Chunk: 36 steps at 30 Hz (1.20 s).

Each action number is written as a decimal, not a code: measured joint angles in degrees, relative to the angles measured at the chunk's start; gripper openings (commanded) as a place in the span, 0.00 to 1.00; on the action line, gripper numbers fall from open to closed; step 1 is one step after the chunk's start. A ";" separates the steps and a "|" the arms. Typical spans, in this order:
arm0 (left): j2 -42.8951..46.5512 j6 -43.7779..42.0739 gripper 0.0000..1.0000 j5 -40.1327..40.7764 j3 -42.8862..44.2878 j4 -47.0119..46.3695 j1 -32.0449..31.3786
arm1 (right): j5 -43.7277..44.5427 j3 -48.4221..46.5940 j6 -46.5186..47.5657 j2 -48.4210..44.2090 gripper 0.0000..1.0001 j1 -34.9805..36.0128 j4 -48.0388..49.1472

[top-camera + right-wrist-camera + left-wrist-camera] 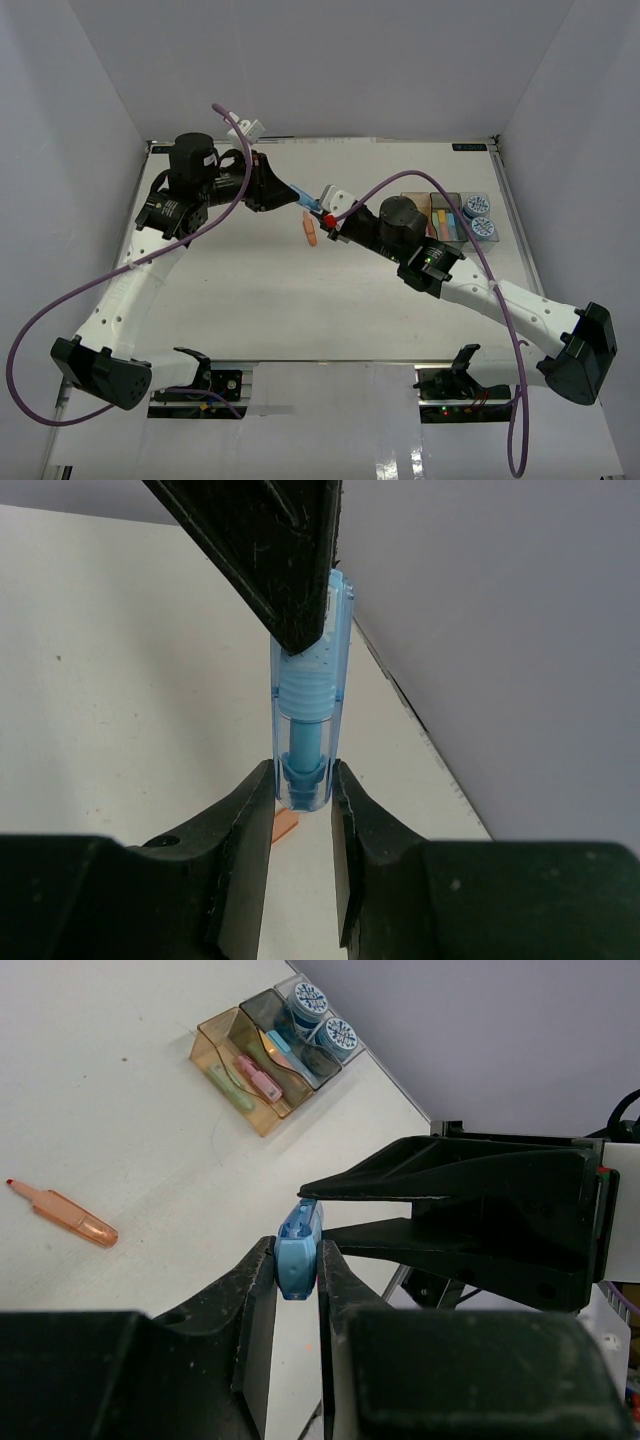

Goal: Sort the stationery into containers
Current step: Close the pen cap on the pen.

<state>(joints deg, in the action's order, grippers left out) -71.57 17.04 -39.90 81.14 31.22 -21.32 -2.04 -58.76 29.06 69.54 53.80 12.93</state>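
One translucent blue marker is hanging above the worktop, the left pincer clenching one end and the right pincer clenching the other. Near it an orange marker is lying on the worktop. Three translucent bins are sitting in a row at the far right corner, holding other markers and two patterned tubs.

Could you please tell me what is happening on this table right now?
The left gripper and the right gripper are both shut on one blue marker, holding it in mid-air between them. An orange marker lies loose on the table. Other sticks and two tubs already sit in the bins.
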 measured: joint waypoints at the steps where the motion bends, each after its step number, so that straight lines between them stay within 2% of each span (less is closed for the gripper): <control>1: -0.04 0.00 0.18 0.28 -0.09 -0.31 -0.20 | 0.17 -0.09 0.07 0.09 0.08 -0.07 -0.02; 17: -2.08 1.55 0.18 1.66 -2.05 -4.35 -2.12 | 2.29 -1.60 2.23 0.20 0.08 -0.79 -5.62; 21: -2.38 2.01 0.20 1.49 -2.38 -4.79 -2.12 | 2.32 -1.79 2.62 0.20 0.08 -0.94 -6.51; 25: -2.58 2.38 0.36 1.73 -2.40 -4.74 -2.19 | 2.54 -1.79 2.91 0.20 0.08 -0.96 -6.88; 26: -2.58 2.36 0.47 2.25 -2.32 -4.66 -2.27 | 2.54 -1.77 2.97 0.20 0.08 -0.96 -6.80; 29: -3.23 2.56 0.64 3.43 -2.23 -3.10 -3.85 | 1.51 -1.62 3.26 -0.33 0.08 0.09 -2.10; 36: -3.19 1.57 0.80 10.73 1.49 -1.25 -4.59 | 4.92 9.25 2.75 -4.81 0.08 0.52 4.87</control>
<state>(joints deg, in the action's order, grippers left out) -74.76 18.61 -29.17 82.63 29.98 -25.91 2.87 -49.52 31.81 64.73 54.33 17.80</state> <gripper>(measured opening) 0.766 0.310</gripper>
